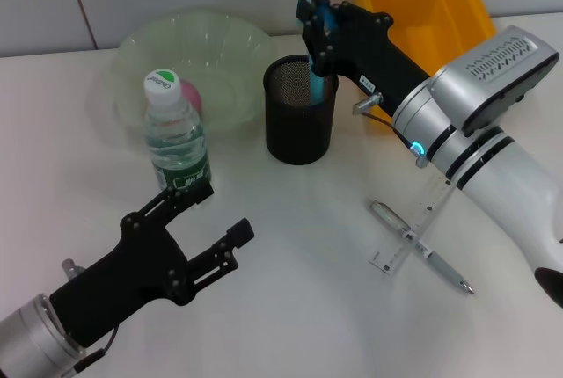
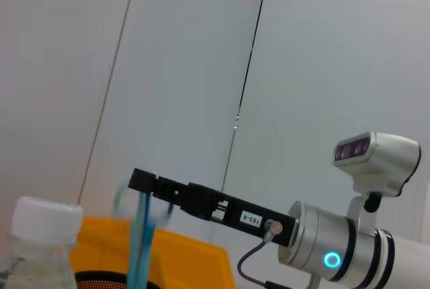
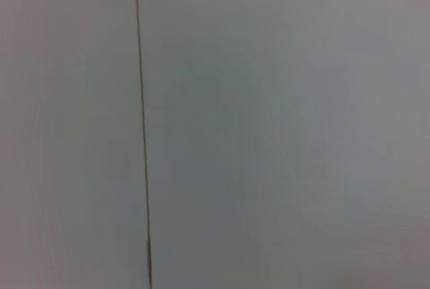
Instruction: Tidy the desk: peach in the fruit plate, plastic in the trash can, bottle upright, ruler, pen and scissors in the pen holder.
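Observation:
My right gripper (image 1: 318,10) is shut on the blue scissors (image 1: 317,75), which hang down into the black mesh pen holder (image 1: 299,132). The left wrist view shows the same scissors (image 2: 140,242) dangling from that gripper (image 2: 142,181) over the holder's rim (image 2: 101,279). The bottle (image 1: 176,136) stands upright beside the clear fruit plate (image 1: 220,44), where the pink peach (image 1: 191,97) lies. My left gripper (image 1: 215,215) is open, low in front of the bottle. A clear ruler (image 1: 428,202) and a silver pen (image 1: 440,265) lie crossed on the table. The plastic is out of view.
An orange trash can (image 1: 422,0) stands at the back right, behind my right arm. The white table (image 1: 299,308) stretches between the two arms. The right wrist view shows only a bare wall.

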